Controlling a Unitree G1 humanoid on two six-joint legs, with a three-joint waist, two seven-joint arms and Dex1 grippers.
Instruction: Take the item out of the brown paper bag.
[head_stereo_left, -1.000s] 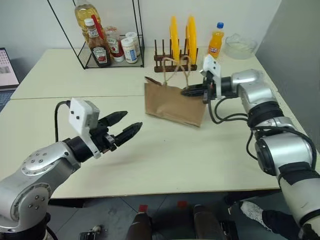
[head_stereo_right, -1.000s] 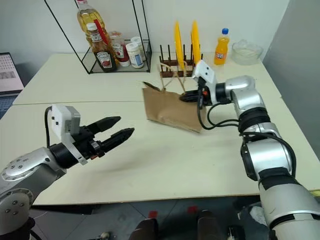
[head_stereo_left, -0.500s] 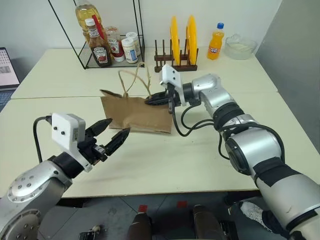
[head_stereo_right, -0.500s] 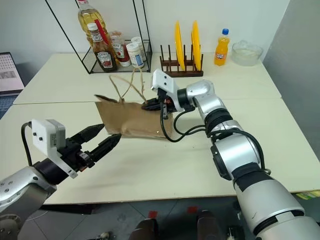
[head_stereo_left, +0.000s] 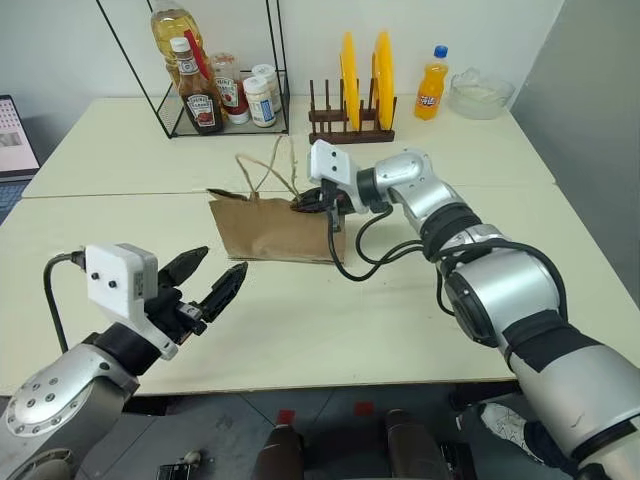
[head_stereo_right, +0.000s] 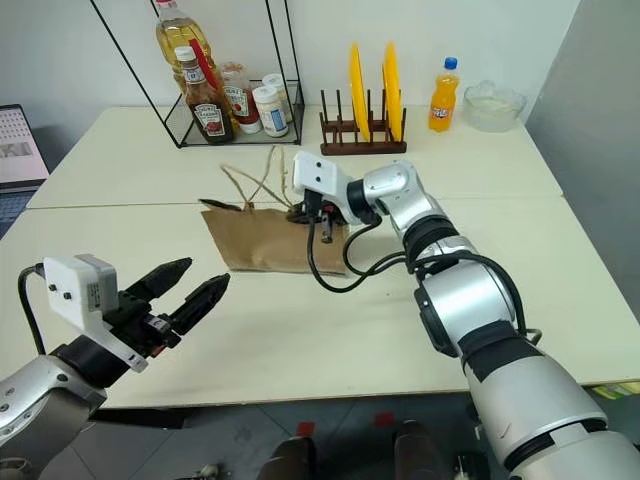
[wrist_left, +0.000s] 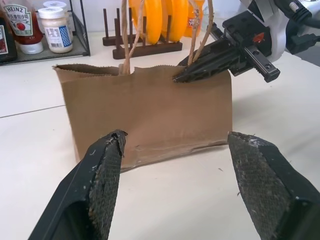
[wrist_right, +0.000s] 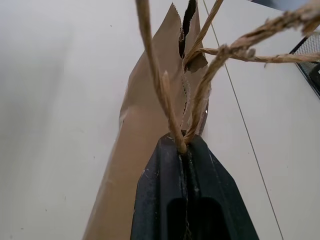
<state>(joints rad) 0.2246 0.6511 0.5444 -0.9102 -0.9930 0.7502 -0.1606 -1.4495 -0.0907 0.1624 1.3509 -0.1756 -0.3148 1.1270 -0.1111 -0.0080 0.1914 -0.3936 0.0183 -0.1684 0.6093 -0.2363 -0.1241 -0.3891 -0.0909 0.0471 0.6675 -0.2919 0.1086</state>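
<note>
The brown paper bag stands upright on the table's middle, its two cord handles sticking up. My right gripper is shut on the bag's top rim at its right end, pinching the base of the handles between its fingers. My left gripper hovers open in front of the bag and to its left, pointing at it and apart from it. In the left wrist view the bag fills the gap between the two spread fingers. The item is in plain view.
At the back left a wire rack holds ketchup bottles and jars. Behind the bag are a wooden rack with yellow plates, an orange drink bottle and a glass bowl. A laptop sits at the left edge.
My right gripper has dragged the bag leftward from the table's right part to the middle, then settled. My left gripper drew back and lower, staying open.
</note>
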